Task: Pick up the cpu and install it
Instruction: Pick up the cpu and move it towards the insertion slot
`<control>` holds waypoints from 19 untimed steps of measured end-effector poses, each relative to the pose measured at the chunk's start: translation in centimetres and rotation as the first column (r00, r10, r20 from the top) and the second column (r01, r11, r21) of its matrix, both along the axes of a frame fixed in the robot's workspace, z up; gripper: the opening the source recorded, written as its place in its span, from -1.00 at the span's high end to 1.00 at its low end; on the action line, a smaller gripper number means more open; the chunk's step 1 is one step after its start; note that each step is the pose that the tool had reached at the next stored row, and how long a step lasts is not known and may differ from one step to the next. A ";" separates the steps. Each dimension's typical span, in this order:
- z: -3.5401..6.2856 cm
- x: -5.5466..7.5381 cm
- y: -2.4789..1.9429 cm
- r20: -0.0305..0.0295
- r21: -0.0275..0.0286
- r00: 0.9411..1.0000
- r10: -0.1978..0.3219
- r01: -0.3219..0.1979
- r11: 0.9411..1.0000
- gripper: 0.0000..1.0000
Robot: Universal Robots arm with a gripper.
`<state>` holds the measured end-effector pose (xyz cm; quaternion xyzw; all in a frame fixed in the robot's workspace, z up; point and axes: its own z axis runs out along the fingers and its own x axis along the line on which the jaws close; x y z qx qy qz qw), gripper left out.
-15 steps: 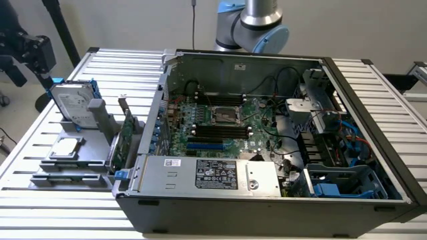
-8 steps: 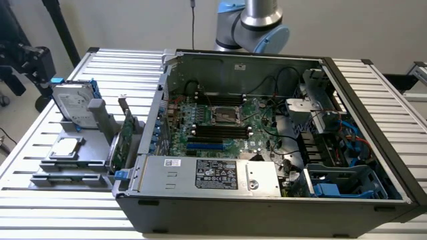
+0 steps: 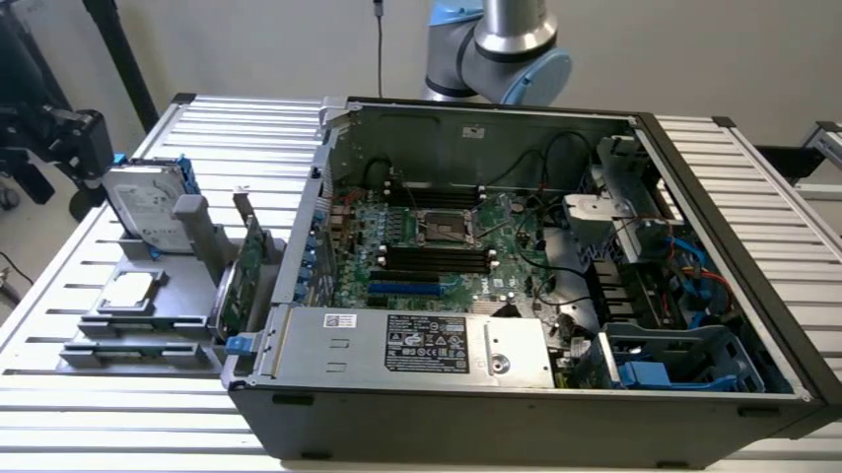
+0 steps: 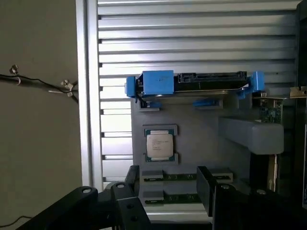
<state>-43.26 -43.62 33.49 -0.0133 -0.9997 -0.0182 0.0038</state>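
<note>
The cpu (image 3: 129, 292) (image 4: 159, 144), a small square chip with a silver-grey lid, lies flat in a recess of the grey holder (image 3: 165, 315) (image 4: 201, 143) on the slatted table, at the exterior view's left. In the wrist view my gripper (image 4: 169, 181) hangs above the holder, open, with nothing between its black fingers (image 4: 206, 187). It is a short way off the cpu and apart from it. The socket frame (image 3: 445, 229) sits in the middle of the motherboard inside the open computer case (image 3: 736, 325).
A silver hard drive with blue rails (image 3: 142, 202) (image 4: 201, 81) stands on edge in the holder beyond the cpu. An expansion card (image 3: 247, 266) stands upright beside the case wall. Memory sticks (image 4: 184, 176) lie in the holder's slots. The arm (image 3: 507, 49) rises behind the case.
</note>
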 end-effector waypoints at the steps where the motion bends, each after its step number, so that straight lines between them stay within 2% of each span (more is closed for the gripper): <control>1: -0.18 0.0 -0.01 0.000 0.000 1.000 0.005 -0.005 1.000 -0.19; 19: -3.45 0.0 -0.03 0.000 0.001 0.996 0.091 -0.091 0.996 -0.19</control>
